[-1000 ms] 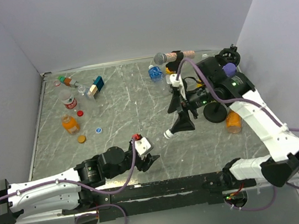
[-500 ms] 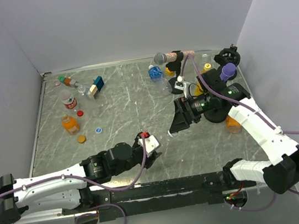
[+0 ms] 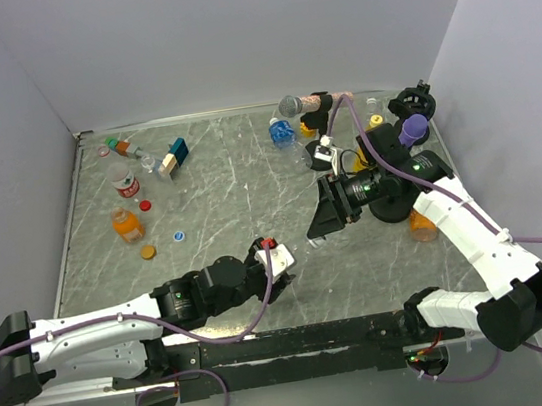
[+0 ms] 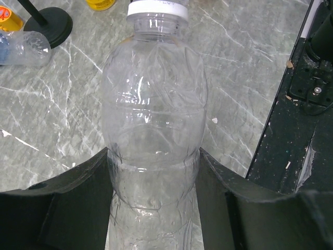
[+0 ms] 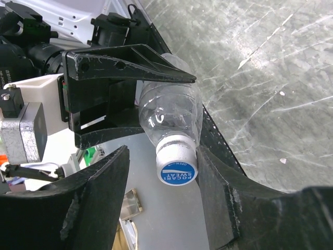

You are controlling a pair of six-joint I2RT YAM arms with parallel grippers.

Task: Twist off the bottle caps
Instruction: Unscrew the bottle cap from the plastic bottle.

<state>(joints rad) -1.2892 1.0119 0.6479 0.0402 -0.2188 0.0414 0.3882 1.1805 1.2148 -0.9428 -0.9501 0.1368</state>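
My left gripper (image 4: 153,156) is shut on the waist of a clear bottle (image 4: 153,94), both fingers pressed against its sides. The bottle's white cap (image 4: 157,8) points away from it. In the right wrist view that cap (image 5: 177,165), white with a blue top, sits between the fingers of my right gripper (image 5: 162,156). The right finger touches it; the left finger stands a small gap away. In the top view the left gripper (image 3: 278,266) and right gripper (image 3: 317,229) face each other near the table's front middle.
At the back left lie an orange bottle (image 3: 127,224), a red-labelled clear bottle (image 3: 125,181), loose red (image 3: 145,204), orange (image 3: 147,251) and blue (image 3: 179,237) caps, and a blue-and-tan block (image 3: 175,156). A blue bottle (image 3: 282,132), microphones (image 3: 290,106) and another orange bottle (image 3: 422,222) crowd the right.
The left arm carried the bottle rightward. The right gripper turned and came down to the cap, and its jaws narrowed around it.
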